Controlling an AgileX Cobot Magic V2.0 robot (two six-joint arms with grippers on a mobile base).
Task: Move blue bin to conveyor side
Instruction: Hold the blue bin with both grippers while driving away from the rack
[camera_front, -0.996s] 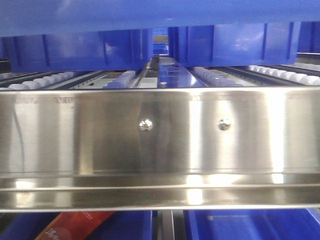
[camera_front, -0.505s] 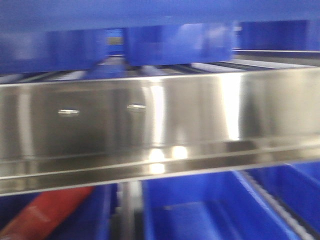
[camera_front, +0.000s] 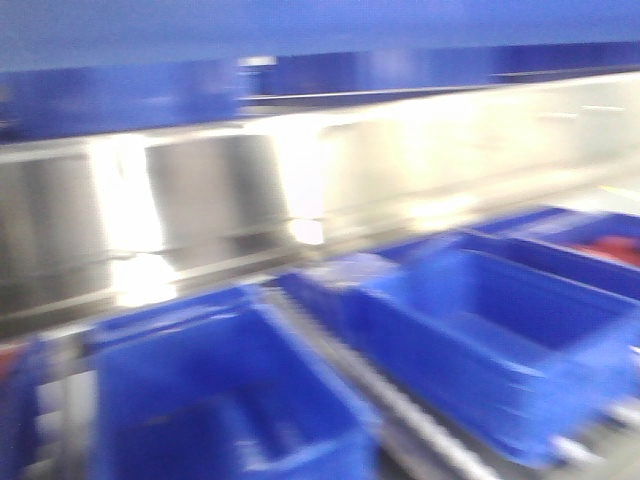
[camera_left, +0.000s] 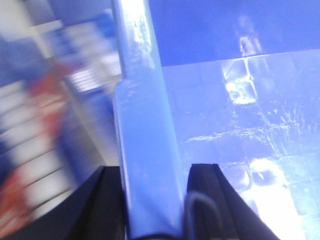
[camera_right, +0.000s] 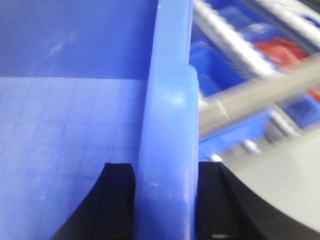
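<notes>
I hold the blue bin by its thick rolled rim with both grippers. In the left wrist view my left gripper (camera_left: 155, 172) is shut on the rim (camera_left: 142, 115), one black finger on each side, with the glossy inside of the bin to the right. In the right wrist view my right gripper (camera_right: 165, 170) is shut on the opposite rim (camera_right: 167, 100), with the bin's inside to the left. A blue band across the top of the front view (camera_front: 300, 30) looks like the held bin's wall. The dark conveyor belt is out of view.
The front view is motion-blurred. A shiny stainless-steel rail (camera_front: 200, 210) crosses it at a slant. Below it sit other blue bins (camera_front: 500, 330) (camera_front: 200, 400) and something red at the far right (camera_front: 610, 250). The right wrist view shows metal rails (camera_right: 235, 45) and a red item (camera_right: 280, 50).
The front view has swung: the steel rail shifted left and up and now slants, its two screws are gone from sight, and the lower blue bins have come into view.
</notes>
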